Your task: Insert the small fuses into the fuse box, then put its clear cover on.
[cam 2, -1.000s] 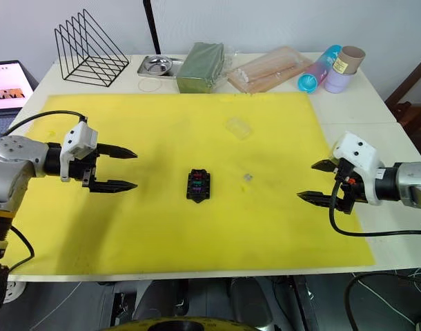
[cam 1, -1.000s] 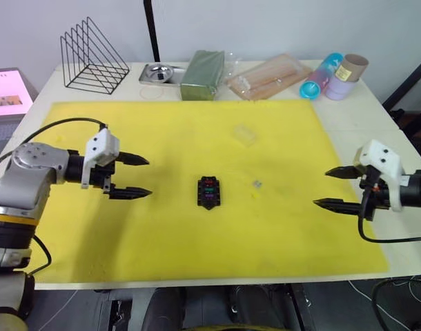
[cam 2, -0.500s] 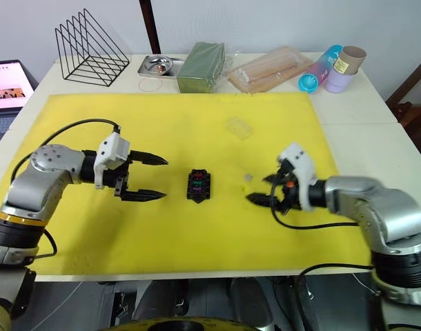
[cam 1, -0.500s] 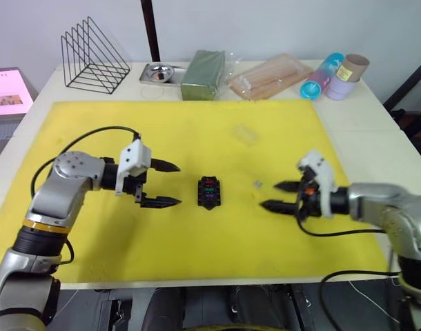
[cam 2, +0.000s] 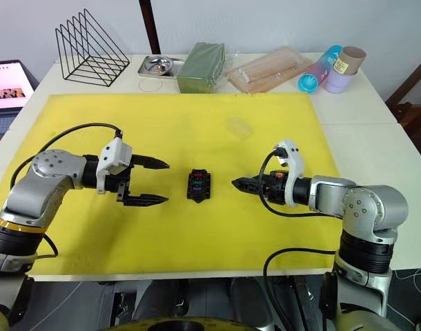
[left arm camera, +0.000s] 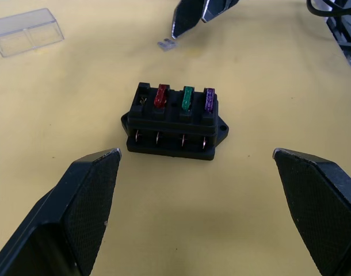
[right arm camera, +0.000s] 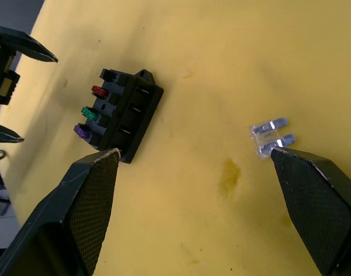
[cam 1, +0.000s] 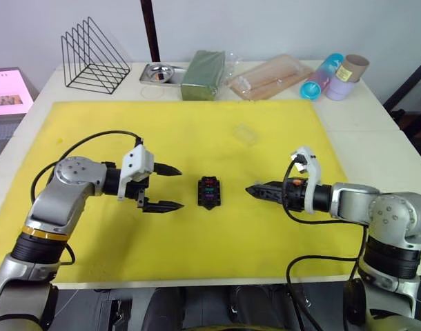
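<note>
The black fuse box [cam 1: 209, 192] lies mid-mat with red, green and purple small fuses [left arm camera: 187, 98] standing in its slots; one end slot is empty. A pale grey fuse [right arm camera: 271, 137] lies loose on the mat just right of the box. The clear cover [cam 1: 244, 133] rests farther back. My left gripper [cam 1: 177, 187] hangs open just left of the box. My right gripper [cam 1: 250, 190] is open, rolled on its side right of the box, with one fingertip [right arm camera: 277, 153] close beside the grey fuse.
The yellow mat [cam 1: 128, 124] covers most of the table. Along the back edge stand a wire rack [cam 1: 93, 58], a steel tray [cam 1: 159, 72], a dark green block [cam 1: 202, 74], a bag of sticks [cam 1: 269, 77] and coloured tubes [cam 1: 335, 74].
My right gripper has swept left from the mat's right edge to the grey fuse and rolled on its side. My left gripper has moved right, up to the box.
</note>
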You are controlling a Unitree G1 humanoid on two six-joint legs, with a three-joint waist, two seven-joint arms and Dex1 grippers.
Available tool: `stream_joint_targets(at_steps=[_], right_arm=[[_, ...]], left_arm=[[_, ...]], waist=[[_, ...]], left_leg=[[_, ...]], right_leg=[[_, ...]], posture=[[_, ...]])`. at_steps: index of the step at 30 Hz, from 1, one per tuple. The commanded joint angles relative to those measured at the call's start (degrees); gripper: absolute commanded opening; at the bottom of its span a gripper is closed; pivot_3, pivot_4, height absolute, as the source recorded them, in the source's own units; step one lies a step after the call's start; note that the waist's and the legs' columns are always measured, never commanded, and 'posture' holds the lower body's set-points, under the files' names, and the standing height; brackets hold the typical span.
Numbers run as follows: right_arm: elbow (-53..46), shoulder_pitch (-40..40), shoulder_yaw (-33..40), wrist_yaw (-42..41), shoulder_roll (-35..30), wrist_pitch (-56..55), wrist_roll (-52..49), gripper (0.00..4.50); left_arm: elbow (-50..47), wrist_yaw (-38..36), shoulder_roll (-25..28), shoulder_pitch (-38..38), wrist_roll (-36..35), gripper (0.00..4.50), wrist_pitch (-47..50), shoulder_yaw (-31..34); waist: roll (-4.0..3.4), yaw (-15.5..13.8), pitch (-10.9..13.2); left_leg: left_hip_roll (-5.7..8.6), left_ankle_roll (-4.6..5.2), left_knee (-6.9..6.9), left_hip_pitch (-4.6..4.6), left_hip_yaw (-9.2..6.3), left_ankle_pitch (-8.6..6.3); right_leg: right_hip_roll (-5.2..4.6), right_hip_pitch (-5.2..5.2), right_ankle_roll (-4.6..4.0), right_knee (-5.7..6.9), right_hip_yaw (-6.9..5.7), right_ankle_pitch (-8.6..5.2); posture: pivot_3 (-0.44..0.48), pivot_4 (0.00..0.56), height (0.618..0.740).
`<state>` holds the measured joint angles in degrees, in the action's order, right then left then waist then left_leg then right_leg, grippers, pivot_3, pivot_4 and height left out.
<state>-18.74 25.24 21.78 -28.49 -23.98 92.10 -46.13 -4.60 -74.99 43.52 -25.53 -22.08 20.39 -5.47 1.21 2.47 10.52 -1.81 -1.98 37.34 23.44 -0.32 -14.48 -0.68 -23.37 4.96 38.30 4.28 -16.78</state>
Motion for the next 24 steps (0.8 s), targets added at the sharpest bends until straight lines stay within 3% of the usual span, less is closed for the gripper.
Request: stream_joint_targets(at_steps=[1,8,24], right_arm=[[1.8,-0.25,3.83,3.81,1.94,0.4,-4.96,4.47],[9.22,1.0,8.3,11.72,4.16,0.4,-9.95,4.47],[16.54,4.48,10.44,21.24,7.35,0.39,-16.07,4.47]], left_arm=[[-1.2,0.15,0.27,-0.04,-0.76,4.5,-1.09,1.48],[-0.59,0.36,-0.09,-0.18,-0.44,4.5,-2.01,1.04],[-0.89,1.25,-0.22,1.02,0.01,4.5,-3.15,0.86]], waist=[[0.0,0.01,0.0],[0.0,0.04,0.0],[-0.01,0.26,-0.02]], left_leg=[[0.0,0.0,0.0,0.0,0.0,0.0],[0.0,0.0,-0.01,0.0,0.01,0.0],[-0.02,0.0,-0.01,-0.03,0.03,0.0]], right_leg=[[0.0,0.0,0.0,0.0,0.0,0.0],[0.0,0.0,0.0,0.0,0.01,0.0],[0.03,0.0,0.0,0.0,0.03,0.0]], posture=[[0.0,0.15,0.74],[0.0,0.15,0.74],[0.0,0.15,0.74]])
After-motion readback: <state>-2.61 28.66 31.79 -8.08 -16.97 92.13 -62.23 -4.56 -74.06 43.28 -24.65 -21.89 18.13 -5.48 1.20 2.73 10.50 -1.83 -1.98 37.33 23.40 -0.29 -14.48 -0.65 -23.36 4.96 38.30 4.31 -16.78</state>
